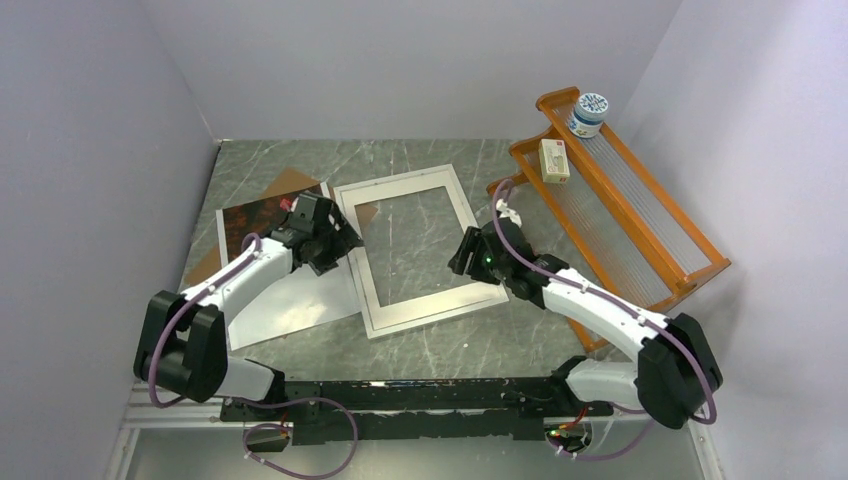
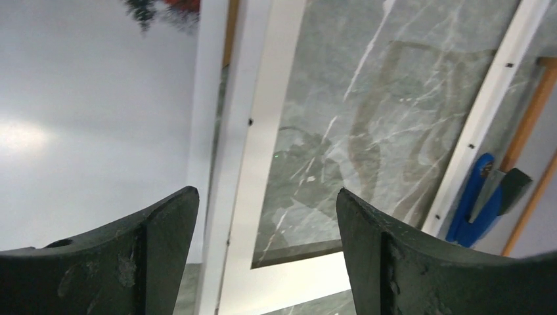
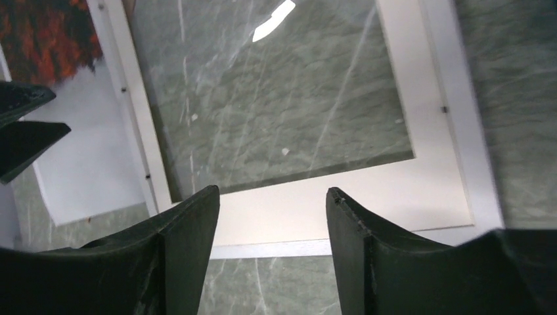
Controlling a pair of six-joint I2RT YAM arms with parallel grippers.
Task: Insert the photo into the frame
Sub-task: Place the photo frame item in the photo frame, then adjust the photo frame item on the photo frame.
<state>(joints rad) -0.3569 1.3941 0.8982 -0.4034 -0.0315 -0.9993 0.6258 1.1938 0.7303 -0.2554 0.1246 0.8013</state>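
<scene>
Left arm angled right, left gripper (image 1: 338, 248) spread, empty, over left rail of frame (image 1: 400, 182), beside photo (image 1: 285, 305). Right arm angled left, right gripper (image 1: 466, 254) spread, empty, above frame's near-right corner.

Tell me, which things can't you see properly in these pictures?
- Photo: top view, the left arm covers its middle; the left wrist view cuts most of it off.
- Brown board: top view, mostly under the photo.
- Jar and box on the rack: top view, print too small to read.
- Blue thing: left wrist view, can't tell what it is.
</scene>
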